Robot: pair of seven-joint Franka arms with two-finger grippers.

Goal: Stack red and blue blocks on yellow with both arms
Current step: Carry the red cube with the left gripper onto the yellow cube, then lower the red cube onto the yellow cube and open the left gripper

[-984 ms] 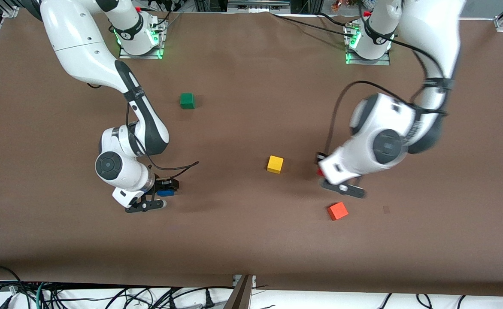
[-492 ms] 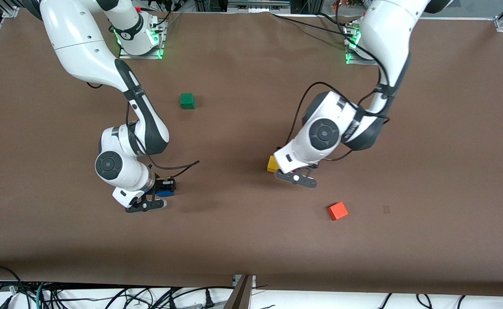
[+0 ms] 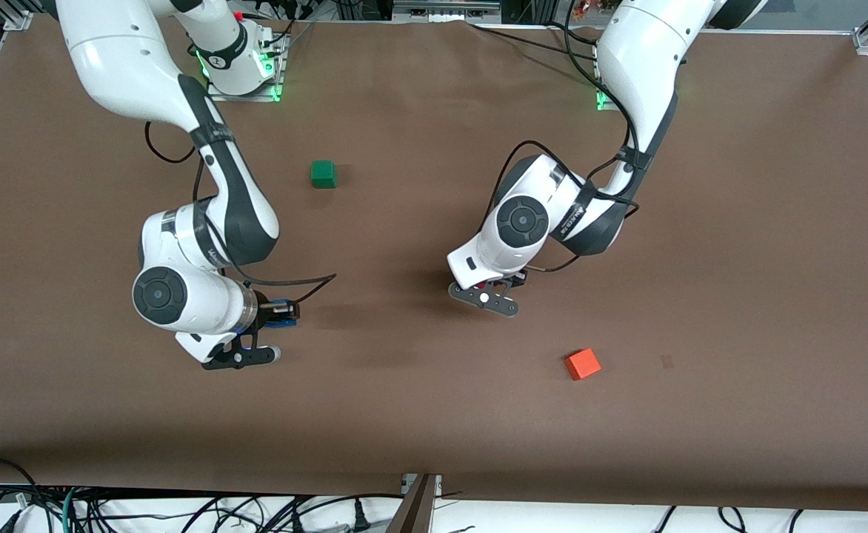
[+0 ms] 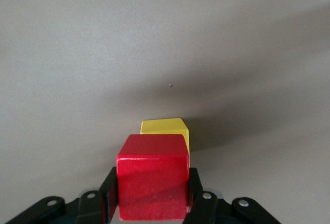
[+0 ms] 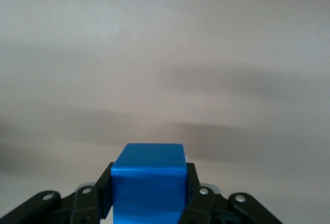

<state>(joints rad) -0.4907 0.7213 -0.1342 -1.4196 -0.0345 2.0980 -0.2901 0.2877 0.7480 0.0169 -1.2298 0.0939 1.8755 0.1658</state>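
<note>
Neither block was stacked yet: left gripper point(image 4: 152, 203), clamped on the red block point(image 4: 152, 176), hung just over the yellow block point(image 4: 165, 130) mid-table, while right gripper point(image 5: 148, 203) held the blue block point(image 5: 148, 182) clamped above bare table point(image 3: 419, 414).

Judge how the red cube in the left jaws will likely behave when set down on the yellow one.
The red cube looks rigid and flat-faced, so it should sit rather than roll. Its matte faces probably grip. It equals the yellow cube in size, so an off-centre release might tip it.
</note>
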